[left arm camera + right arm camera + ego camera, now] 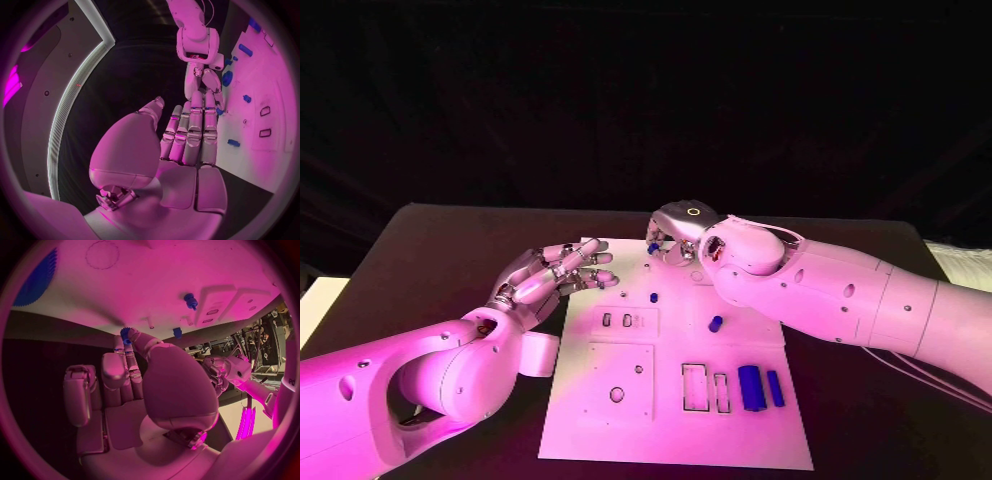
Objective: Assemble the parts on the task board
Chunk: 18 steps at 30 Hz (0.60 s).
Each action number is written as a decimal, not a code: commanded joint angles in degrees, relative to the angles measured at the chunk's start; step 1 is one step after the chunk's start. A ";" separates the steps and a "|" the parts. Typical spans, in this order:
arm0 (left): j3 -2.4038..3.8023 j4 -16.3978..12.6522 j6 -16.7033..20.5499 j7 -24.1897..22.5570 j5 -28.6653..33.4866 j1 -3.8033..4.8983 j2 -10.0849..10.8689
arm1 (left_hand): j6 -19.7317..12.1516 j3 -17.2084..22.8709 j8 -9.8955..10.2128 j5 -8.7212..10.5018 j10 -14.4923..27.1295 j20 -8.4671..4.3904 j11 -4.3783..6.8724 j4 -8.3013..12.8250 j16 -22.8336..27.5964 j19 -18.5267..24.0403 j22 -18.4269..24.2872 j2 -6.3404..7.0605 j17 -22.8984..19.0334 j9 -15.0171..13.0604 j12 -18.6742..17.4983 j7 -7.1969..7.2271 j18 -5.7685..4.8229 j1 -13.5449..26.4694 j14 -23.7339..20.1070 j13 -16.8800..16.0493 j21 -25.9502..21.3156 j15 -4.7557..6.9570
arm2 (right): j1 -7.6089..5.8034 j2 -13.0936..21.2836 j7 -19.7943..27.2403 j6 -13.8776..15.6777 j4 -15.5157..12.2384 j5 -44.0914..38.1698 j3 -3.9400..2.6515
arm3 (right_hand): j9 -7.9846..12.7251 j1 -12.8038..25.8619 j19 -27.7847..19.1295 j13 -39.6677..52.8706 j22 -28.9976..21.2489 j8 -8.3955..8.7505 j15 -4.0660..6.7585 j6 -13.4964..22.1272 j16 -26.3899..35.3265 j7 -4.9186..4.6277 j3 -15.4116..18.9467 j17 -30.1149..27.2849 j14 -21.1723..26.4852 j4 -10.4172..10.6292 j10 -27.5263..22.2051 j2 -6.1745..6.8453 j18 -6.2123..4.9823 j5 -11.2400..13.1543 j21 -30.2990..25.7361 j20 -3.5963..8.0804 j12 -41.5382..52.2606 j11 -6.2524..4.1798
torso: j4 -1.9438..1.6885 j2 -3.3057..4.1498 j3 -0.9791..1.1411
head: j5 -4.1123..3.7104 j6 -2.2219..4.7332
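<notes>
- A black, matte-topped table point(444, 250) carries everything; in the head view its far edge runs across the picture and its near corners run out of frame.
- A white rectangular plate, the task board point(610, 425), lies flat on the table's middle, its long side running from 6 o'clock towards 12 o'clock and leaning slightly to 1 o'clock.
- A small white block point(540, 354) shows at the board's 9 o'clock edge, just beside it; it is part of the left arm's wrist.
</notes>
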State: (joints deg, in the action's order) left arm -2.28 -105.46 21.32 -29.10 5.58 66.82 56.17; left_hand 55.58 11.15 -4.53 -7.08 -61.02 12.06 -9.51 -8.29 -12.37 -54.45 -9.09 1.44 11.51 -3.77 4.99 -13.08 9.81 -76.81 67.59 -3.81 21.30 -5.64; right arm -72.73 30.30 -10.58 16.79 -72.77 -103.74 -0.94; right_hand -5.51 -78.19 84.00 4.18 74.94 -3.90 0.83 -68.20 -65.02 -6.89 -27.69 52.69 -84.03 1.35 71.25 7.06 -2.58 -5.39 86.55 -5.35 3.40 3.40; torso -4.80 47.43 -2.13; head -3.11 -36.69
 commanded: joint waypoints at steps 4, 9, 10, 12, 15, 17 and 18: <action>0.05 0.03 -1.11 -0.32 0.04 0.07 -0.23 | -0.18 -0.01 0.35 -0.05 0.53 0.13 -0.03 0.28 0.25 0.39 0.10 -0.21 0.09 0.04 -0.31 -0.04 0.60 0.08 -0.15 0.08 -0.26 -0.37 | -0.01 -0.28 0.40 -0.81 0.45 -1.04 0.01 | -0.05 0.46 1.01 -0.01 7.52 -0.09 0.28 -0.40 -0.38 0.08 -0.23 0.07 -0.93 0.13 0.24 0.22 0.79 -0.03 0.27 0.19 0.16 0.10 | 0.01 0.08 -0.01 | 0.06 -0.14; 0.05 0.07 -1.10 -0.30 0.04 0.07 -0.26 | -0.18 -0.01 0.35 -0.05 0.53 0.13 -0.03 0.28 0.25 0.39 0.10 -0.21 0.09 0.04 -0.31 -0.04 0.60 0.08 -0.15 0.08 -0.26 -0.37 | -0.02 -0.42 0.23 -1.81 0.64 -1.05 0.02 | -0.03 0.72 0.90 -0.06 7.38 0.02 0.24 -0.27 -0.21 0.07 -0.22 -0.24 -0.85 0.23 0.03 0.52 0.75 0.21 0.21 0.16 0.11 0.14 | 0.04 0.03 -0.04 | 0.12 -0.26; 0.05 0.07 -1.10 -0.30 0.04 0.07 -0.26 | -0.18 -0.01 0.35 -0.05 0.53 0.13 -0.03 0.28 0.25 0.39 0.10 -0.21 0.09 0.04 -0.31 -0.04 0.60 0.08 -0.15 0.08 -0.26 -0.37 | -0.02 -0.42 0.13 -1.88 0.67 -1.05 0.02 | 0.00 0.92 0.78 -0.10 7.22 0.11 0.20 -0.11 -0.04 0.02 -0.18 -0.51 -0.77 0.32 -0.17 0.74 0.72 0.37 0.14 0.13 0.07 0.20 | 0.05 0.02 -0.03 | 0.12 -0.23; 0.05 0.06 -1.08 -0.30 0.04 0.07 -0.24 | -0.18 -0.01 0.35 -0.05 0.53 0.13 -0.03 0.28 0.25 0.39 0.10 -0.21 0.09 0.04 -0.31 -0.04 0.60 0.08 -0.15 0.08 -0.26 -0.37 | -0.06 -0.42 -0.10 -1.33 0.78 -1.05 0.03 | 0.54 1.89 -0.27 -0.40 5.72 0.45 -0.35 2.15 1.39 -0.84 0.11 -2.50 -0.18 0.84 -1.93 2.04 0.38 1.06 -0.53 -0.15 0.01 0.75 | 0.06 0.03 -0.02 | 0.11 -0.16; 0.05 0.03 -1.05 -0.29 0.04 0.07 -0.19 | -0.18 -0.01 0.35 -0.05 0.53 0.13 -0.03 0.28 0.25 0.39 0.10 -0.21 0.09 0.04 -0.31 -0.04 0.60 0.08 -0.15 0.08 -0.26 -0.37 | -0.09 -0.31 -0.31 0.11 0.82 -1.11 0.04 | 1.79 2.93 -3.99 -0.54 0.36 0.41 -1.26 8.63 5.43 -1.45 2.14 -7.80 1.24 1.54 -7.19 4.43 -0.87 1.64 -3.14 -0.94 0.05 1.82 | 0.08 0.07 -0.02 | 0.05 -0.11; 0.05 0.01 -1.04 -0.26 0.04 0.07 -0.15 | -0.18 -0.01 0.35 -0.05 0.53 0.13 -0.03 0.28 0.25 0.39 0.10 -0.21 0.09 0.04 -0.31 -0.04 0.60 0.08 -0.15 0.08 -0.26 -0.37 | -0.11 -0.17 -0.43 0.88 0.74 -1.16 0.04 | 1.81 2.67 -5.22 -0.48 -1.50 0.39 -1.64 10.68 6.89 -1.64 4.46 -9.66 1.50 1.96 -9.30 4.57 -1.29 1.34 -4.22 -1.25 0.15 2.18 | 0.10 0.07 0.00 | 0.01 -0.09; 0.04 0.00 -1.03 -0.25 0.04 0.07 -0.13 | -0.18 -0.01 0.35 -0.05 0.53 0.13 -0.03 0.28 0.25 0.39 0.10 -0.21 0.09 0.04 -0.31 -0.04 0.60 0.08 -0.15 0.08 -0.26 -0.37 | -0.11 -0.09 -0.45 1.15 0.67 -1.17 0.04 | 1.79 2.43 -5.37 -0.43 -1.78 0.39 -1.60 11.22 7.21 -1.17 5.29 -10.07 1.50 2.11 -9.52 4.48 -1.34 1.32 -4.42 -1.33 0.20 2.25 | 0.11 0.07 0.02 | -0.02 -0.09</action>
State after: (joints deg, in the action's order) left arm -2.28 -105.33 21.31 -29.07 5.59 66.83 56.07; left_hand 55.58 11.15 -4.53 -7.08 -61.02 12.06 -9.50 -8.29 -12.37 -54.45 -9.04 1.44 11.51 -3.77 4.99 -13.08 9.81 -76.81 67.59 -3.81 21.30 -5.64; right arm -72.80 30.11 -10.57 16.64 -71.99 -103.91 -0.91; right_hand -3.75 -75.56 78.97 3.67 73.45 -3.73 -0.62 -57.53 -58.15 -8.29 -23.00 43.05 -82.58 3.37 62.11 11.32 -3.52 -3.95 82.33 -6.67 3.49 5.54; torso -4.74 47.48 -2.14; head -3.05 -36.82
